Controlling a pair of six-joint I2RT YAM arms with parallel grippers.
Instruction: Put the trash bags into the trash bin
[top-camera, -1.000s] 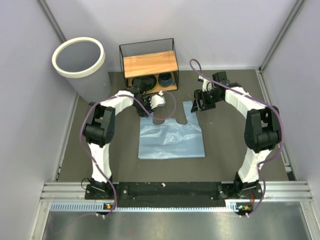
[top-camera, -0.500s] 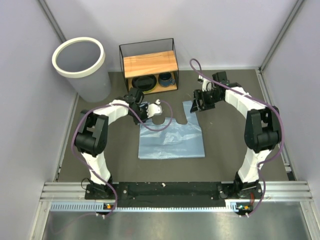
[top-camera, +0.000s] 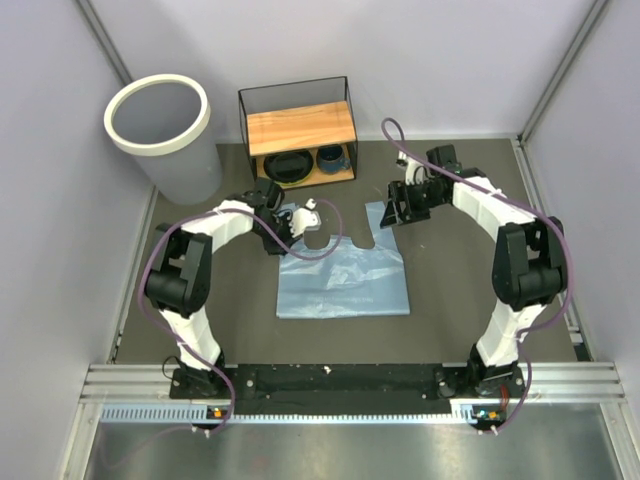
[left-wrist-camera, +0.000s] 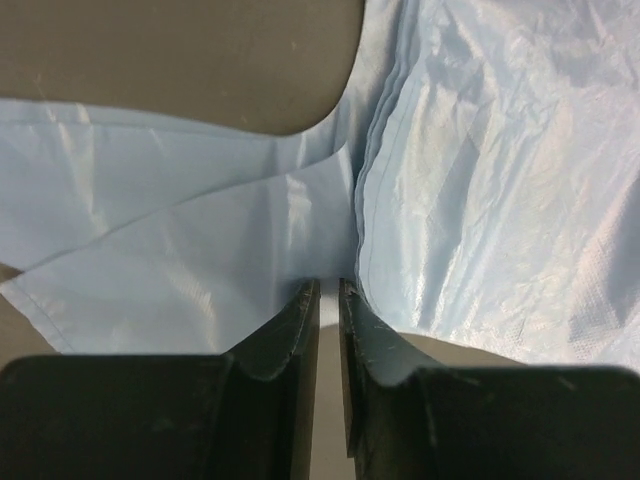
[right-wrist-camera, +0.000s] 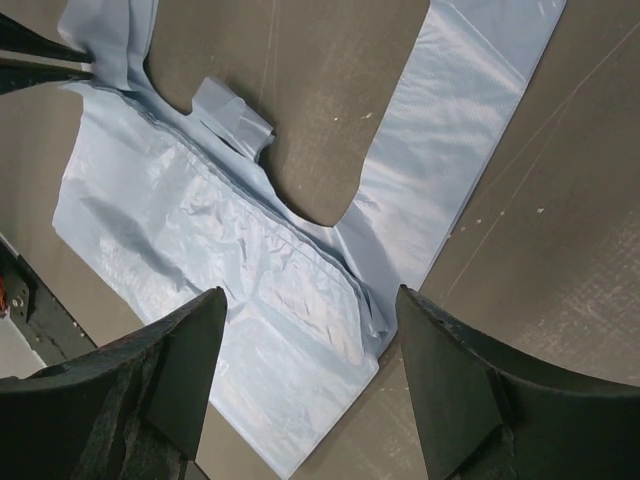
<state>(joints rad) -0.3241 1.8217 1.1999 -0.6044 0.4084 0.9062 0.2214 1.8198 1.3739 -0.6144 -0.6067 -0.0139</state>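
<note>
Top external view: trash bags (top-camera: 343, 278) lie flat in a light-blue stack at mid-table, handles pointing far. Left gripper (left-wrist-camera: 328, 290) sits at the left handle, its jaws almost together with a thin slit between them; whether film is pinched cannot be told. Right gripper (right-wrist-camera: 308, 296) hovers over the right handle, jaws spread, holding nothing. Trash bin (top-camera: 158, 80) stands far left, beside the shelf (top-camera: 300, 128).

Nothing legible anywhere — the trash bags (right-wrist-camera: 250, 290) show plain film, the trash bin (top-camera: 185, 170) no readable marking.
</note>
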